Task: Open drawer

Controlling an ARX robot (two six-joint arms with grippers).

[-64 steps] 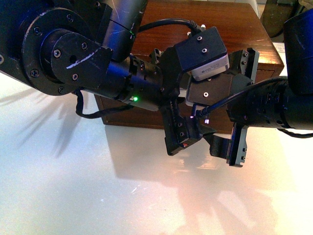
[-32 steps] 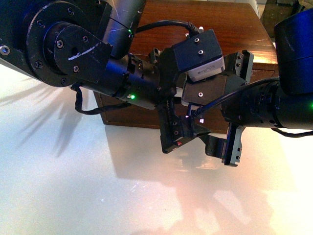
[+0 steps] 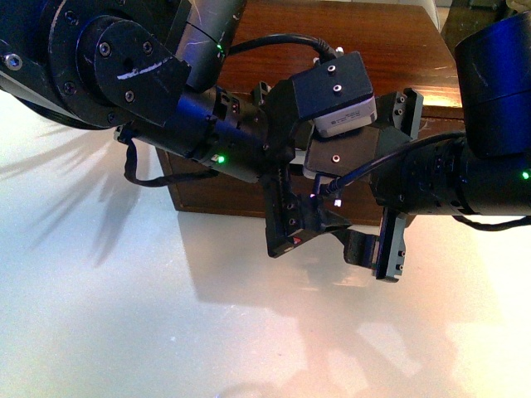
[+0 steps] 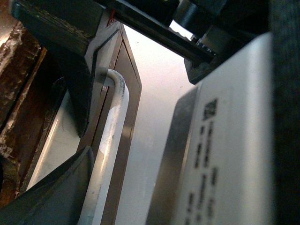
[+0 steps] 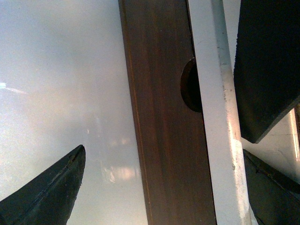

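White and glossy, the worktop [image 3: 124, 315] throws back soft shadows of both arms. A dark-brown wooden cabinet [image 3: 398, 41] stands toward its far side, about midway between the left and right edges, with a polished, reddish top.

The drawer [image 5: 159, 117] sits low in the cabinet's near face, mostly hidden in the front view behind the two black arms that crowd in front of it. Its front is smooth dark wood with fine grain. A half-round notch [image 5: 190, 85] is cut into its top edge, and a pale, scuffed strip runs just beside that edge.

The left gripper [image 4: 87, 144] is right at the drawer's white bar handle [image 4: 111, 140], a rounded, worn bar that bends in toward the wood at its end. The matte black fingers [image 4: 70, 70] are near the bar with their tips wide apart. They do not clamp it.

The right gripper [image 5: 166, 143] is spread wide. One dark wedge-shaped finger is over the bare worktop and the other over the pale side, so the drawer front lies between them. It has hold of nothing.

A grey, boxy camera housing [image 4: 234, 140] fills much of the left wrist view, close beside the handle.
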